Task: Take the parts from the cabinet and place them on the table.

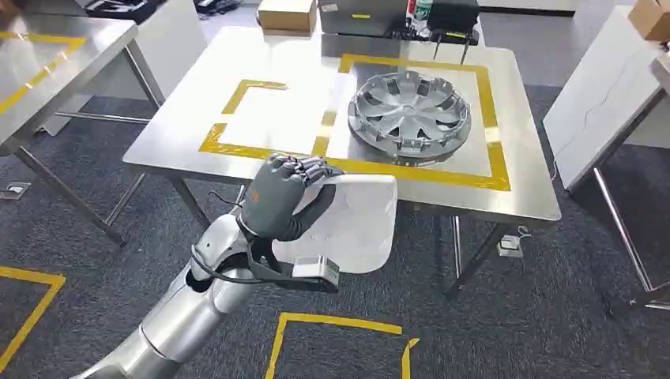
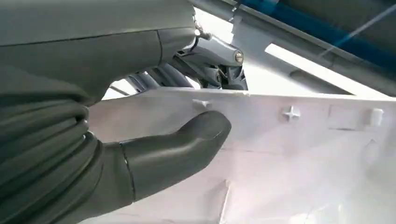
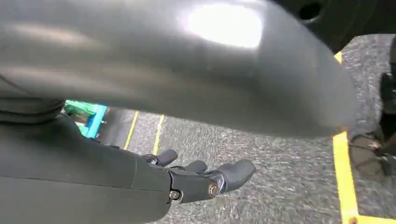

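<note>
My left hand grips a flat white plastic panel by its edge, holding it just short of the steel table's near edge. In the left wrist view the thumb presses on the white panel, with the fingers wrapped over its rim. A silver wheel cover lies on the table inside the right-hand yellow taped square. The smaller left-hand taped square holds nothing. My right hand hangs over grey carpet with its fingers loosely apart and nothing in them.
A second steel table stands to the left and a white one to the right. Cardboard boxes and dark equipment sit beyond the table's far edge. Yellow tape marks the carpet below.
</note>
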`<action>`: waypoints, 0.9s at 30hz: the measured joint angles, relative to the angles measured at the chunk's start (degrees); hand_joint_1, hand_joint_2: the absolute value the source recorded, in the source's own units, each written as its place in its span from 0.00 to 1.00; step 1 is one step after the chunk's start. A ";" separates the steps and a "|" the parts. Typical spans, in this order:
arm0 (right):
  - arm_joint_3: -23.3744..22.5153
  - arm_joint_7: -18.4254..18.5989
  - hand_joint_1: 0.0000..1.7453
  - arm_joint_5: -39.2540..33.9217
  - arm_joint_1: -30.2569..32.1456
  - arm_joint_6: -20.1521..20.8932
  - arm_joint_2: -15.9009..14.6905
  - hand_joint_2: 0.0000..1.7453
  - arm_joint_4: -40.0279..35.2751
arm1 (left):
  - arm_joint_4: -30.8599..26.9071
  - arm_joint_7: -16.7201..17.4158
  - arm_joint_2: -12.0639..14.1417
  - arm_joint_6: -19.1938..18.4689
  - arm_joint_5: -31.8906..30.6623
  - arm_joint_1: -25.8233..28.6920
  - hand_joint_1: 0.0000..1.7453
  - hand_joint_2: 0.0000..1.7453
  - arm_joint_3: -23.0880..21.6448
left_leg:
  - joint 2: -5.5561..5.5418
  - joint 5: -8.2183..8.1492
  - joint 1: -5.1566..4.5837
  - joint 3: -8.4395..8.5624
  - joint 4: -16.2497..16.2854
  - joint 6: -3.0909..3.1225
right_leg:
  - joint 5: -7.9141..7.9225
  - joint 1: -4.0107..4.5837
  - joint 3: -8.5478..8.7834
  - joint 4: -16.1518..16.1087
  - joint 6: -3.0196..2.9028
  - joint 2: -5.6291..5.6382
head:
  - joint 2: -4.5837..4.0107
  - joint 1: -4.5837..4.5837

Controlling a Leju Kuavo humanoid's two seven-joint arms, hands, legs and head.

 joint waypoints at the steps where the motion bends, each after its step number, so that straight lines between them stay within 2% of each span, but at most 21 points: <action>1: 0.00 -0.02 0.00 0.07 -0.33 -0.04 0.00 0.00 0.00 | -0.31 -0.11 -0.22 -0.02 -0.07 -0.55 1.00 1.00 -0.04 | 0.33 2.37 0.18 -2.92 5.57 -0.45 | -0.13 -0.24 1.28 -0.18 -0.55 0.30 | 0.02 -0.33; 2: -0.02 -0.02 0.00 0.09 -0.42 -0.04 0.00 0.00 -0.02 | -0.30 -0.04 -0.22 0.04 -0.09 -0.64 1.00 1.00 -0.17 | 0.85 4.65 0.19 -6.35 10.99 -0.66 | -1.15 -0.23 2.40 -0.18 -1.01 0.26 | 0.04 -0.26; 3: -0.02 -0.04 0.00 0.09 -0.57 -0.04 0.00 0.00 -0.02 | -0.22 0.02 -0.22 0.06 -0.11 -0.58 1.00 1.00 -0.24 | 1.05 4.58 0.13 -10.19 15.49 -0.66 | -2.41 -0.21 3.73 -0.38 -1.46 0.35 | 0.07 -0.68; 5: -0.04 -0.02 0.00 0.09 -0.49 -0.07 0.00 0.00 -0.02 | -0.04 0.04 -0.11 0.06 -0.17 -0.21 1.00 1.00 -0.48 | 1.10 -0.99 0.11 -15.96 18.74 -0.74 | -4.65 -0.17 6.56 -0.61 -1.56 0.66 | 0.07 -0.92; 7: -0.07 0.00 0.00 0.11 -0.27 -0.07 0.02 0.00 -0.02 | 0.15 0.18 0.00 0.17 -0.33 -0.11 1.00 1.00 -0.52 | 1.12 -7.57 0.03 -19.95 17.68 -0.38 | -7.02 -0.17 9.62 -0.70 -1.49 0.96 | 0.07 -1.16; 8: -0.07 -0.02 0.00 0.11 -0.20 -0.07 0.02 0.00 -0.02 | 0.20 0.15 0.04 0.46 -0.72 -0.08 1.00 1.00 -0.55 | 1.16 -8.67 0.03 -21.35 15.83 -0.26 | -8.15 -0.18 11.33 -0.71 -1.47 1.05 | 0.07 -1.31; 9: -0.07 -0.02 0.00 0.11 -0.13 -0.07 0.02 0.00 -0.02 | 0.24 0.13 0.13 0.66 -0.85 0.03 1.00 1.00 -0.59 | 1.18 -7.03 0.02 -22.31 12.96 0.03 | -9.32 -0.18 12.95 -0.63 -1.51 1.22 | 0.07 -1.29; 10: -0.07 -0.02 0.00 0.17 -0.19 -0.07 0.04 0.00 -0.02 | 0.29 0.13 0.18 1.18 -1.50 0.05 1.00 1.00 -0.63 | 1.19 -1.76 -0.01 -23.08 9.68 0.17 | -10.48 -0.18 14.42 -0.68 -1.29 1.38 | 0.07 -1.42; 11: -0.07 -0.04 0.00 0.26 -0.04 -0.07 0.04 0.00 0.00 | 0.35 0.11 0.46 1.64 -2.10 0.19 1.00 1.00 -0.63 | 1.43 8.65 -0.09 -23.67 5.38 0.73 | -11.87 -0.18 14.81 -0.80 -0.99 1.33 | 0.07 -1.51; 12: -0.09 -0.11 0.00 0.33 -0.28 -0.07 0.11 0.00 0.02 | 0.57 0.13 0.88 2.14 -2.58 0.31 1.00 1.00 -0.68 | 1.72 14.49 -0.51 -25.31 1.19 0.80 | -13.13 0.17 16.37 0.55 -0.55 1.66 | 0.07 -1.49; 13: -0.11 -0.11 0.00 0.37 -0.47 -0.11 0.11 0.00 0.00 | 0.52 0.26 0.59 2.60 -3.19 0.61 1.00 1.00 -0.85 | 1.61 15.89 -0.42 -24.25 2.87 0.95 | -15.04 0.70 16.69 0.46 -0.10 1.75 | 0.07 -1.51; 16: -0.11 -0.44 0.00 0.76 -0.96 -0.07 0.07 0.00 -0.02 | 0.22 0.90 0.37 3.08 -4.54 -0.17 1.00 1.00 -0.92 | 1.32 14.16 -0.10 -23.76 4.62 1.90 | -17.51 0.43 19.50 -0.24 0.58 1.59 | 0.07 -1.40; 17: -0.11 -0.63 0.00 0.79 -1.13 -0.07 0.07 0.00 -0.02 | 0.18 1.34 0.22 3.08 -5.29 -0.44 1.00 1.00 -0.92 | 1.19 13.68 -0.06 -23.41 4.54 2.33 | -17.93 0.31 19.25 0.88 0.82 1.43 | 0.07 -1.22; 18: -0.11 -0.68 0.00 0.81 -1.24 -0.02 0.09 0.00 -0.02 | 0.26 1.88 0.20 3.13 -5.92 -0.64 1.00 1.00 -0.92 | 1.19 13.27 -0.07 -23.17 4.41 2.71 | -19.40 0.42 17.17 3.98 1.02 1.30 | 0.07 -1.18; 20: -0.11 -0.74 0.00 0.83 -1.33 0.07 0.11 0.00 -0.02 | 0.90 2.87 0.26 3.06 -6.89 -0.53 1.00 1.00 -0.92 | 1.17 12.49 -0.27 -22.66 4.24 3.07 | -23.05 0.54 10.77 13.42 1.25 1.28 | 0.07 -1.14; 21: -0.11 -0.61 0.00 0.96 -1.24 0.07 0.11 0.00 -0.02 | 1.55 3.28 0.33 2.95 -7.32 -0.51 1.00 1.00 -0.92 | 1.07 12.08 -0.41 -22.38 4.24 3.22 | -23.47 0.55 7.59 17.28 1.20 1.28 | 0.07 -1.14; 22: -0.11 -0.55 0.00 1.05 -1.08 0.07 0.11 0.00 -0.02 | 2.30 3.56 0.42 2.93 -7.50 -0.53 1.00 1.00 -0.90 | 0.84 11.69 -0.56 -21.96 4.24 3.28 | -22.15 0.57 5.51 18.43 1.01 1.28 | 0.07 -1.12; 23: -0.11 -0.55 0.00 1.25 -0.85 0.00 0.11 0.00 -0.02 | 3.38 3.63 0.53 2.95 -7.67 -0.57 1.00 1.00 -0.66 | 0.61 11.28 -0.71 -21.40 4.24 3.31 | -19.38 0.68 4.92 16.78 0.67 1.28 | 0.07 -1.12; 25: -0.11 -0.63 0.00 1.46 -0.55 0.11 0.11 0.00 -0.02 | 5.71 3.43 0.79 3.54 -7.72 -0.86 1.00 1.00 -0.02 | 0.46 10.49 -1.05 -19.95 4.13 3.30 | -11.58 1.26 6.60 8.05 -0.50 1.29 | 0.07 -1.12; 26: -0.13 -0.66 0.00 1.49 -0.49 0.15 0.11 0.00 -0.02 | 7.35 3.67 0.90 3.94 -7.87 -1.32 1.00 1.00 0.48 | 0.47 10.25 -1.08 -19.57 4.05 3.25 | -8.82 1.69 7.50 3.72 -1.25 1.29 | 0.07 -1.09; 27: -0.20 -0.74 0.00 1.60 -0.50 0.17 -0.04 0.00 -0.02 | 9.74 3.80 1.14 4.61 -8.00 -2.17 1.00 1.00 0.99 | 0.47 10.08 -1.43 -19.33 4.07 2.98 | -9.61 1.83 7.74 2.78 -1.78 1.19 | 0.07 -1.27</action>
